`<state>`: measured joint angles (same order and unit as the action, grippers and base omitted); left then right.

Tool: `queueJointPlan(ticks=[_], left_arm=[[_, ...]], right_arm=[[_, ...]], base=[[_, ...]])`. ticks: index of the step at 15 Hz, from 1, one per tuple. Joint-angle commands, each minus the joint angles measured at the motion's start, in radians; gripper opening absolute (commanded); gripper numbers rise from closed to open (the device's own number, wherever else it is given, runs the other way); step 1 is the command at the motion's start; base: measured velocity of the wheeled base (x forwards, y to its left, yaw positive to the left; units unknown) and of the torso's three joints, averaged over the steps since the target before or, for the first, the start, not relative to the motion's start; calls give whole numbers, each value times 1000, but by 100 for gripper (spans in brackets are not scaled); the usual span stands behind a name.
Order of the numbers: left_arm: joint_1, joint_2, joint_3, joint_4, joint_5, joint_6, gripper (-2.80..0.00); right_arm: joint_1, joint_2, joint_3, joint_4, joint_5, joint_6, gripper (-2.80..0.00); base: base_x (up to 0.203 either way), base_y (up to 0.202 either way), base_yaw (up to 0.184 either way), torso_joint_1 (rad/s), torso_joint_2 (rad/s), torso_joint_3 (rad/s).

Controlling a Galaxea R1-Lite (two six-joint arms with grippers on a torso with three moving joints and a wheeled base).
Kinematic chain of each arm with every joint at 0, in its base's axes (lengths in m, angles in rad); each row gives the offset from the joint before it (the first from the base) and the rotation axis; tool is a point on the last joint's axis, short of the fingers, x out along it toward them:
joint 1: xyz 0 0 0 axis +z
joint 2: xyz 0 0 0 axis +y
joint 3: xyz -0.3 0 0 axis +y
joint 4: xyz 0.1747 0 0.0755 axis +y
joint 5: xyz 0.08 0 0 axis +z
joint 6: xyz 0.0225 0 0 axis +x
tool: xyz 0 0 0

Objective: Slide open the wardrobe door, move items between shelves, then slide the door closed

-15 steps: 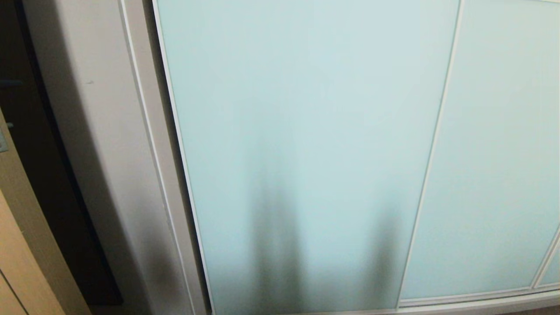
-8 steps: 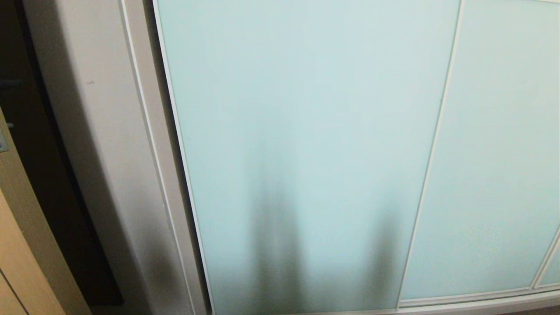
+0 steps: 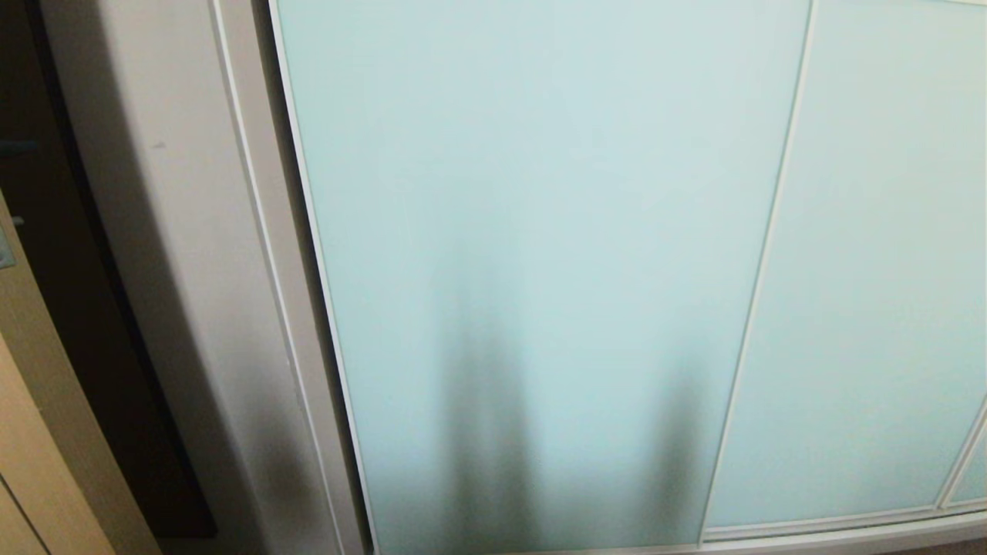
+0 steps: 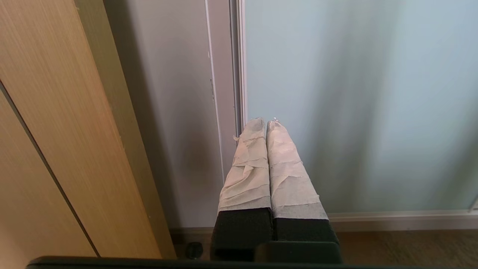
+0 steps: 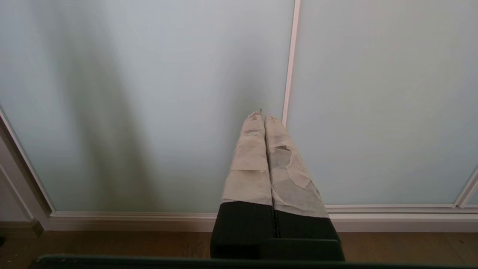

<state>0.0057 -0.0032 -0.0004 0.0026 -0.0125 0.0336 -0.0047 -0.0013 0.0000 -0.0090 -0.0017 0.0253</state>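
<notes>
Filling the head view, the sliding wardrobe door [image 3: 532, 254] stands closed beside the white side panel [image 3: 162, 254], hiding everything behind it. Left end effector [image 4: 266, 123] and right end effector [image 5: 260, 116], taped tips pressed together, point at its glass.

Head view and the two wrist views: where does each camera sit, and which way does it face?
Head view: on the robot's head, facing the shut sliding wardrobe door; no arm shows.
Left wrist view: behind the shut left tool, pointing at the door's edge beside the white side panel.
Right wrist view: behind the shut right tool, facing the door's frame strip.
All share the door.
</notes>
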Motion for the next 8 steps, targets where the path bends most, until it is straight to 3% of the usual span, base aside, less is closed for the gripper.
queueJointPlan(ticks=[1, 8], left_arm=[[0, 3, 0, 0, 0, 0, -280], [0, 3, 0, 0, 0, 0, -280]], right_arm=[[2, 1, 1, 1, 0, 2, -280], [1, 1, 0, 0, 0, 1, -280]], base=[[0, 0, 0, 0, 0, 0], [0, 0, 0, 0, 0, 0]])
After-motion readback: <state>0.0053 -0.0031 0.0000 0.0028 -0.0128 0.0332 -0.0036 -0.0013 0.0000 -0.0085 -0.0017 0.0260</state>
